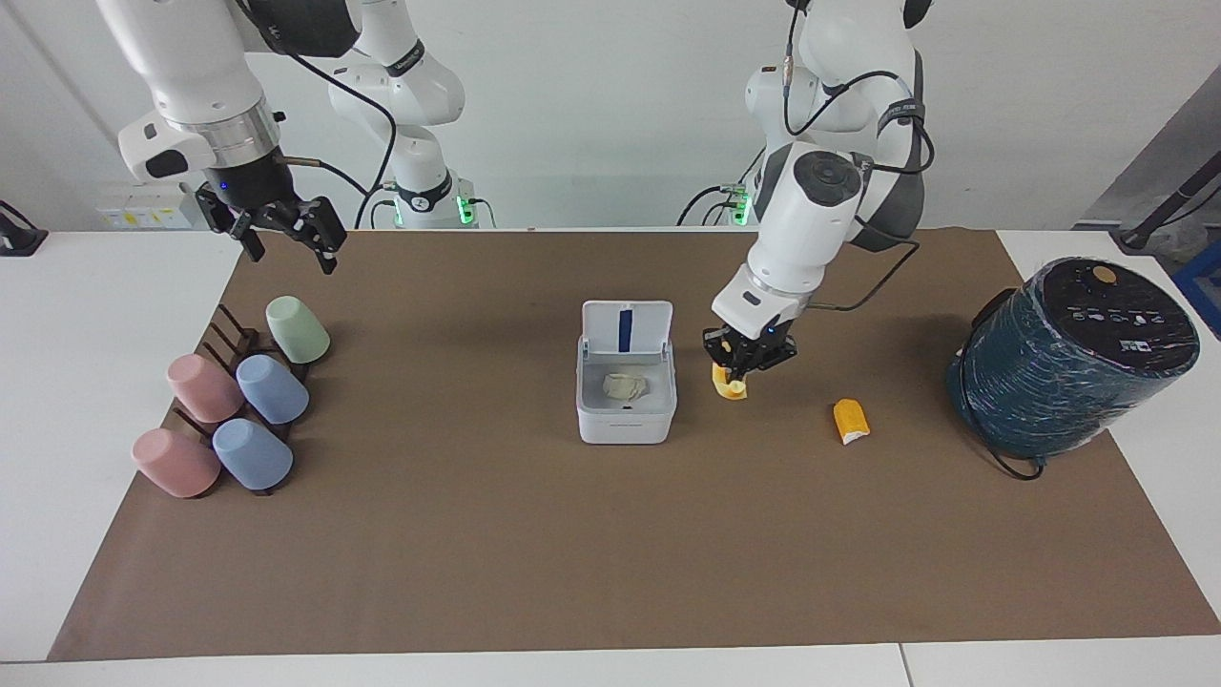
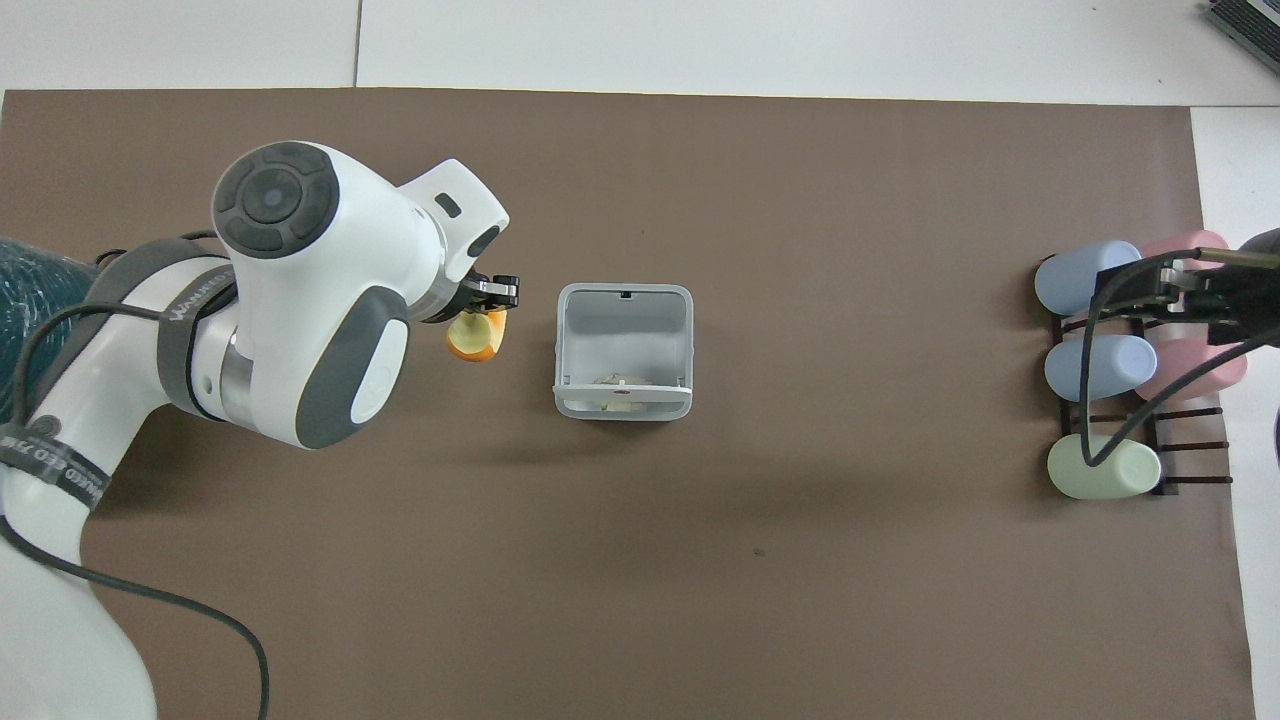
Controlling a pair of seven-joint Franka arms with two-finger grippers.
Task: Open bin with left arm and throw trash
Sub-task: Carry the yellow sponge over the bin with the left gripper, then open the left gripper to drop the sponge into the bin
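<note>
One yellow scrap (image 1: 730, 385) hangs clenched in the left end effector (image 1: 739, 367) beside the open bin (image 1: 626, 420); it should centre over the opening before release, while the right end effector (image 1: 286, 240) waits released.

Paper wad (image 1: 626, 386) in bin (image 1: 626, 420); cylinder (image 1: 1068, 358) toward left arm's end.

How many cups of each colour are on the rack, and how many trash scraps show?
Pink cups: 2
Blue cups: 2
Green cup: 1
Trash scraps: 3 (paper wad, yellow piece, orange piece)
Total: 8
</note>
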